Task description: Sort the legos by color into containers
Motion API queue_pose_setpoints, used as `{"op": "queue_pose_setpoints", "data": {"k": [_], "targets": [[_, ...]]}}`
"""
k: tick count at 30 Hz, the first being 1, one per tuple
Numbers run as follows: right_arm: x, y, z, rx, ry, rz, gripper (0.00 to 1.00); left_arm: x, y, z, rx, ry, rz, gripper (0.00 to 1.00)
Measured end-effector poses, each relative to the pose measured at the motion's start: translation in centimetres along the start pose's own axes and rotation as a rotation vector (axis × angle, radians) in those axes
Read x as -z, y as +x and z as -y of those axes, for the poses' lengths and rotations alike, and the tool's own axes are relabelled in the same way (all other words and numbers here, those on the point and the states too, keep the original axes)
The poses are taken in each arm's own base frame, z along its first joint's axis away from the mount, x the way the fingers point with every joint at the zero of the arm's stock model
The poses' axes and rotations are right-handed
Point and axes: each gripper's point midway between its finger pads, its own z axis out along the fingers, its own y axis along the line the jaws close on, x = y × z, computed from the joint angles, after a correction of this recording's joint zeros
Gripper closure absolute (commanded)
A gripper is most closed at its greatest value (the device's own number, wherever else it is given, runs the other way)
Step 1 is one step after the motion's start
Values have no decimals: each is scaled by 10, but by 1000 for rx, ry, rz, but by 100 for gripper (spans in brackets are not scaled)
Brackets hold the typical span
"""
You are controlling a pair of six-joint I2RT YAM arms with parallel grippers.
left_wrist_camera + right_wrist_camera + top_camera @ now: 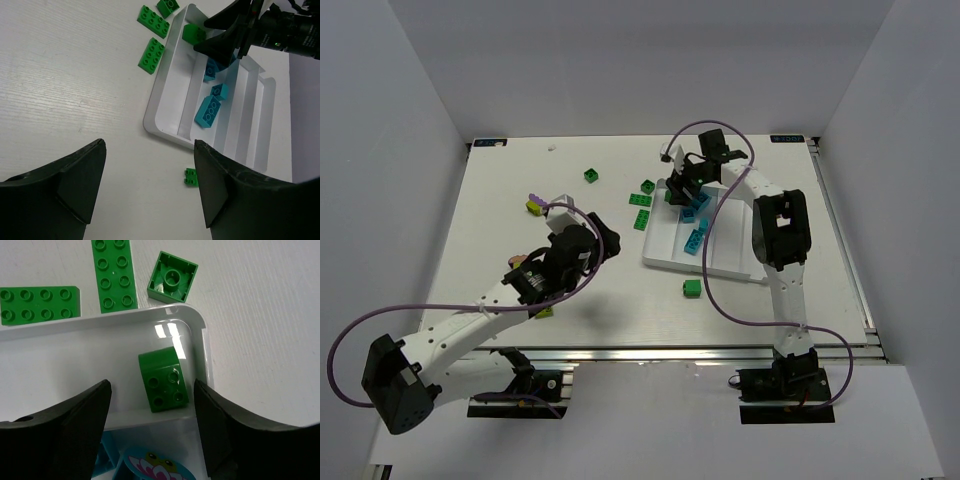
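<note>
White tray (665, 262) sits at 2 o'clock from the middle of the bench (500, 180), with its long compartments running near to far.

The right jaws hang over the tray's 11 o'clock corner and stand open. The fingers (65, 430) flank a green brick (162, 380) with one curved end. It lies loose on the floor of the leftmost compartment, close to one finger and gripped by neither.

In the next compartment over are three cyan bricks (208, 111) in a loose line. A cyan piece with a printed picture (150, 467) shows at the near edge of the right wrist view.

On the bench just beside the tray's 9 o'clock rim are two long green bricks (114, 275) (40, 305) and an upturned square green brick (172, 277).

A dark green brick (591, 175) lies further off toward 10 o'clock. A small green brick (692, 288) lies just off the tray's 6 o'clock rim. Lime and purple pieces (533, 205) sit together well off at 9 o'clock. A lime brick (545, 312) is half hidden by the left arm (470, 330).

The left jaws are open with nothing between them. They are over bare bench at 8 o'clock of the tray, fingers (75, 190) pointing toward it.
</note>
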Motion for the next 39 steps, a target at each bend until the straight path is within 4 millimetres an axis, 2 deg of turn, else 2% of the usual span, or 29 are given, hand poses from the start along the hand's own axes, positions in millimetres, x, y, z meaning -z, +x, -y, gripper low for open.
{"op": "queue_pose_setpoints", "data": {"k": [4, 7, 8, 12, 13, 14, 15, 19, 20, 21, 22, 24, 26, 27, 30, 34, 39], "targets": [[3, 0, 3, -7, 7, 7, 33, -11, 3, 0, -22, -20, -17, 20], [8, -3, 4, -24, 9, 11, 38, -23, 0, 4, -14, -28, -35, 30], [11, -4, 3, -32, 8, 12, 39, -29, -3, 5, -6, -32, -40, 43], [35, -19, 0, -61, 19, 34, 43, -60, -21, 3, 44, -51, -62, 75], [45, -26, -1, -62, 29, 43, 34, -70, -26, 1, 49, -54, -77, 76], [58, -34, -2, -58, 46, 57, 20, -81, -30, 2, 50, -56, -95, 75], [70, -42, -3, -58, 64, 73, 11, -93, -33, 2, 44, -66, -117, 65], [132, -76, -22, -22, 149, 194, 12, -152, -37, 15, -16, -58, -211, 24], [145, -81, -29, -18, 154, 220, 21, -168, -35, 22, -36, -46, -238, 20], [158, -86, -35, -8, 151, 244, 34, -182, -31, 27, -56, -36, -264, 19], [165, -89, -39, 3, 136, 261, 61, -198, -26, 31, -75, -36, -295, 19], [174, -89, -46, 9, 88, 288, 80, -227, -18, 38, -105, -28, -329, 19], [177, -76, -55, -32, 33, 284, 79, -248, -5, 36, -127, -58, -386, 19], [177, -70, -60, -56, 11, 281, 71, -262, -3, 38, -131, -61, -394, 19], [178, -47, -77, -129, -33, 273, 66, -291, 3, 40, -126, -76, -395, 20], [182, -24, -99, -201, -57, 252, 65, -305, 16, 30, -99, -117, -415, 23], [191, -23, -121, -216, -68, 270, 65, -314, 20, 27, -58, -129, -395, 26]]}}
